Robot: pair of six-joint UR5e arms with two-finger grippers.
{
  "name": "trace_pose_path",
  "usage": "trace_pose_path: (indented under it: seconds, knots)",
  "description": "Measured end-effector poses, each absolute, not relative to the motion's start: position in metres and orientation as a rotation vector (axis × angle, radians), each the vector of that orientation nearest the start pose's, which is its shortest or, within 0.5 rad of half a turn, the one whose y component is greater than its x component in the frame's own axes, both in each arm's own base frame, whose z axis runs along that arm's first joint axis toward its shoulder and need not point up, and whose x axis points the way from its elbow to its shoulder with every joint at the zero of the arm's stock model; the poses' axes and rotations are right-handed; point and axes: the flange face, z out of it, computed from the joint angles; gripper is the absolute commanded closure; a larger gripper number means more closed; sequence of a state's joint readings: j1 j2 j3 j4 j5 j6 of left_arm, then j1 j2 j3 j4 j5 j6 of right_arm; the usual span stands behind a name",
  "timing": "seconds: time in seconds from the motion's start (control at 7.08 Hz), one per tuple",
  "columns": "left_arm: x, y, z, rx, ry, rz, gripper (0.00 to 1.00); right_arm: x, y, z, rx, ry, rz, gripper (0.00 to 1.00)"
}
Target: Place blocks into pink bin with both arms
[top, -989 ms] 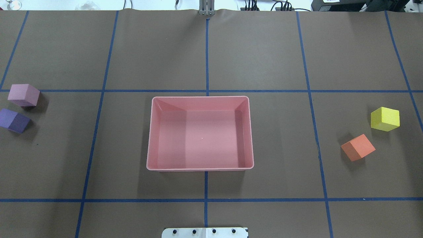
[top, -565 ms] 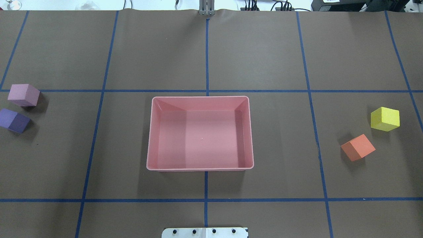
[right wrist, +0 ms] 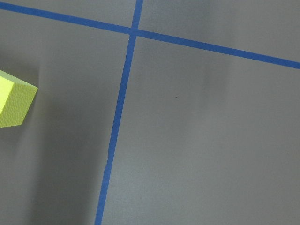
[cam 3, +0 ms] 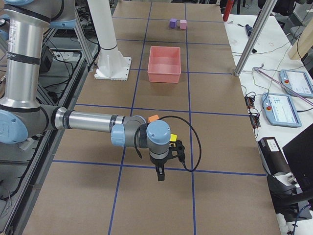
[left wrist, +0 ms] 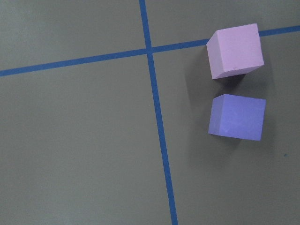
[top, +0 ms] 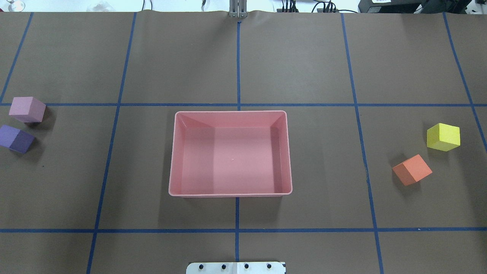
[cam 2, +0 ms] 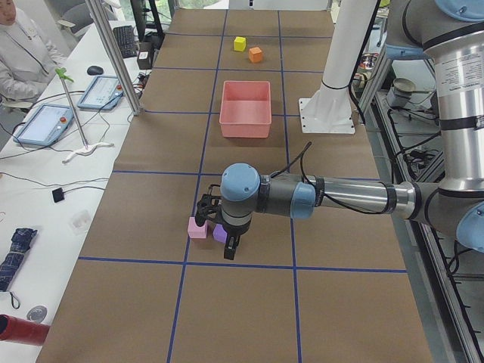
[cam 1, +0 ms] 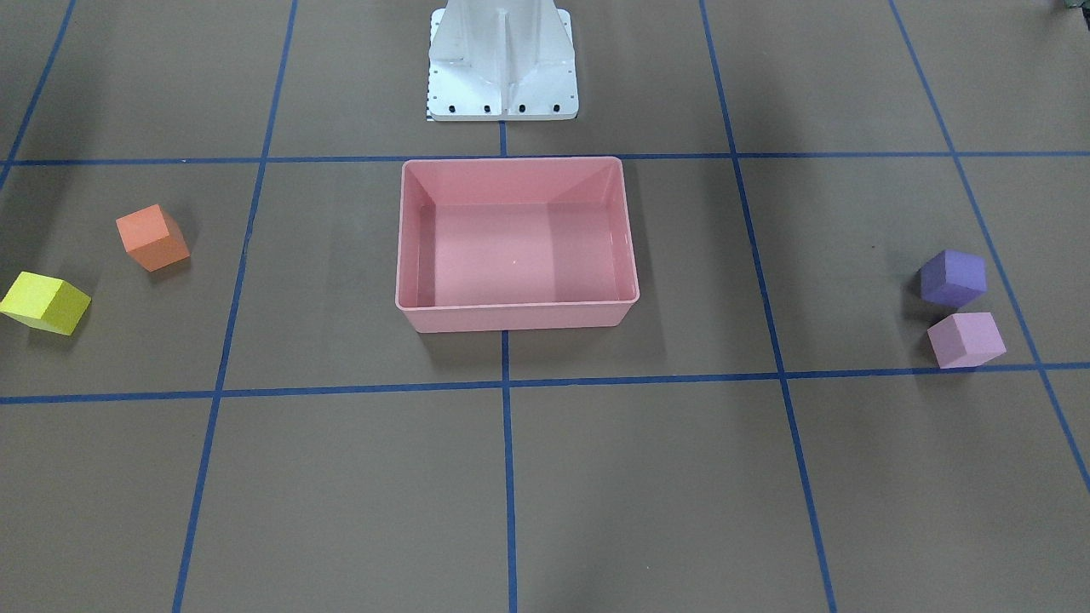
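- Nothing moved overhead since earlier: pink bin (top: 232,160) empty; purple block (top: 16,139) and light pink block (top: 27,109) well left of it, yellow block (top: 443,137) and orange block (top: 412,169) well right.
- Side views: left arm (cam 2: 340,198) and right arm (cam 3: 88,121) hover near those pairs; both grippers' jaws are wide open.
- Picking apparently unstarted.

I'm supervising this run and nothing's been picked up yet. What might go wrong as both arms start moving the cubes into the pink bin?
The light pink foam cube and purple foam cube sit close together, so grasping one may shove the other. The orange foam cube lies skewed to the blue tape grid, so an unrotated grasp might pinch corners. The left arm and right arm share one salmon-pink plastic bin; simultaneous drops might collide.
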State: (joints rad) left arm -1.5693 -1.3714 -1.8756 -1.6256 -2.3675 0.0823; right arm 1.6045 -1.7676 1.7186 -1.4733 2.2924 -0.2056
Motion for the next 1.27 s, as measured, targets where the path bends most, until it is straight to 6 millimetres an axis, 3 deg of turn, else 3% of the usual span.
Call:
trace_pose_path:
  seconds: [0.42, 0.71, 0.85, 1.27]
  knots:
    - [-0.062, -0.464, 0.547, 0.329, 0.776, 0.205, 0.0, 0.081, -0.421, 0.647, 0.328, -0.691, -0.241, 0.0]
    - [-0.061, -0.481, 0.564, 0.418, 0.772, 0.232, 0.0, 0.08, -0.425, 0.637, 0.359, -0.709, -0.224, 0.0]
    - [-0.05, -0.489, 0.572, 0.424, 0.784, 0.218, 0.0, 0.08, -0.427, 0.63, 0.383, -0.715, -0.223, 0.0]
    - [0.027, -0.508, 0.595, 0.306, 0.849, 0.104, 0.0, 0.08, -0.428, 0.627, 0.395, -0.72, -0.215, 0.0]
